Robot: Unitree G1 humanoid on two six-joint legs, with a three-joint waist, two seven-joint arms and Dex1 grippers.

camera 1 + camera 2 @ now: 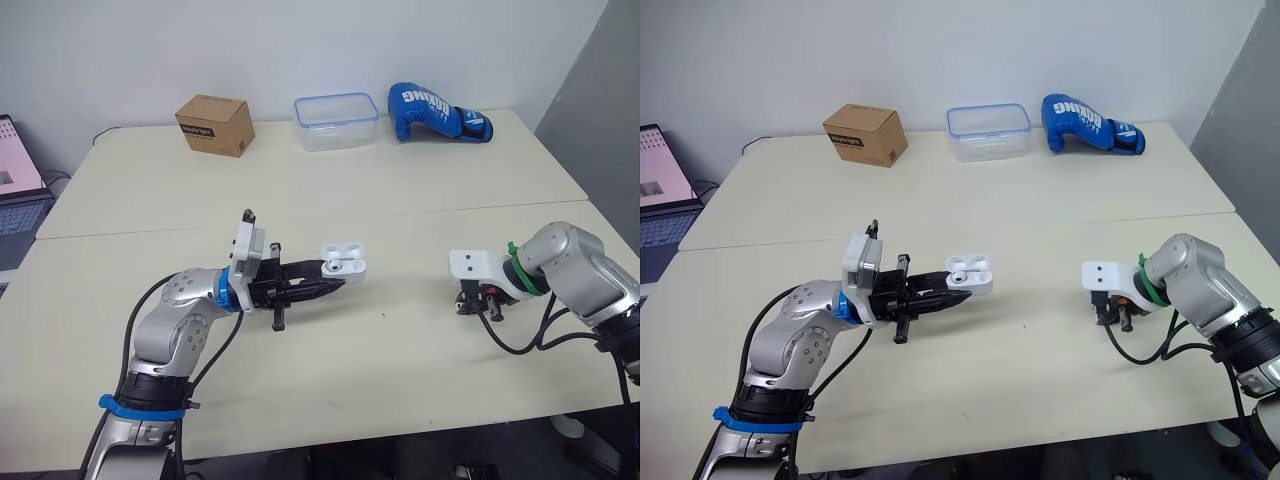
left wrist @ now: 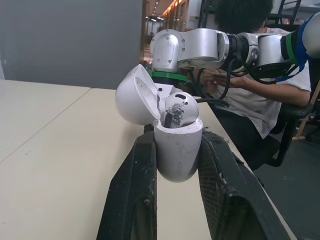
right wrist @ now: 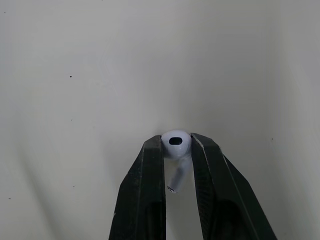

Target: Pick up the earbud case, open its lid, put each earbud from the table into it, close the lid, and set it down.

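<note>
One earbud case (image 1: 343, 263), two earbuds (image 2: 181, 109) (image 3: 176, 143), one cardboard box (image 1: 214, 124), one clear container (image 1: 336, 121), one boxing glove (image 1: 435, 112), one laptop (image 1: 18, 195).

Open white earbud case (image 2: 177, 150) holds one earbud (image 2: 181, 109); second earbud (image 3: 176, 141) between fingers (image 3: 145, 200).

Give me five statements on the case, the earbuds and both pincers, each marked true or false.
1. The left pincer grips the earbud case. True.
2. The case's lid is shut. False: it stands open.
3. The right pincer is empty. False: it is shut on an earbud.
4. The case holds one earbud. True.
5. The blue boxing glove lies beside the left pincer. False: it lies at the far edge of the table, next to the clear container.
</note>
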